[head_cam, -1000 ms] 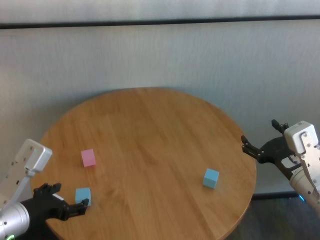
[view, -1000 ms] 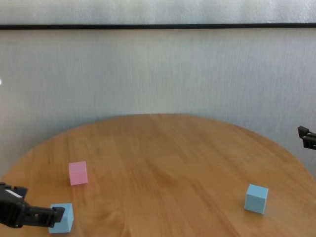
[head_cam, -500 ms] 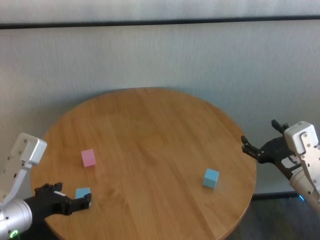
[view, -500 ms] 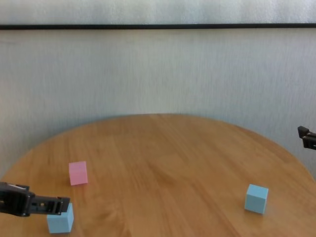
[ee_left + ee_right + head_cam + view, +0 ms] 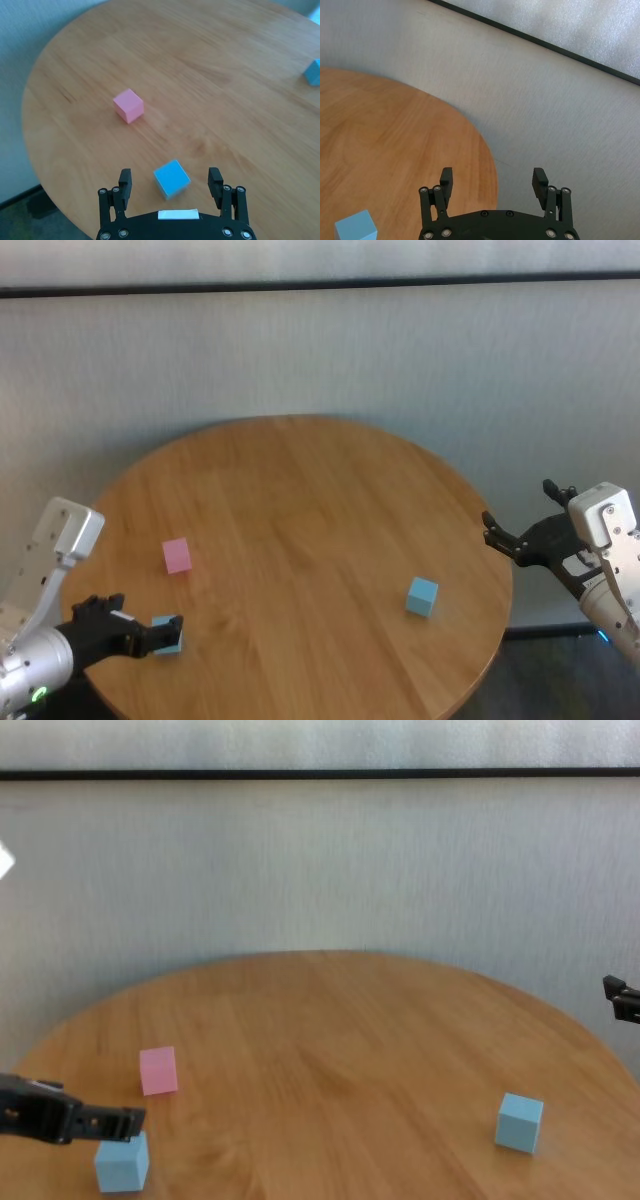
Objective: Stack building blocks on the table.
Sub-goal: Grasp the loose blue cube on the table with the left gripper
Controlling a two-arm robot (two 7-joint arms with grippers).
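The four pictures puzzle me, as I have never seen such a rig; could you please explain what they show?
This is a robot with two arms, each ending in a two-fingered gripper. One picture comes from a camera on its head, looking down at the round table. One comes from its chest, lower down. The other two come from cameras on the wrists, each looking out past its own gripper.

Three small cubes lie apart on the table: a pink cube, a blue cube on the robot's right, and a near blue cube on its left.

The left gripper is open, its fingers just short of and above the near blue cube, not yet closed on it. The right gripper is open, empty, and parked off the table's right edge. Nothing is held.
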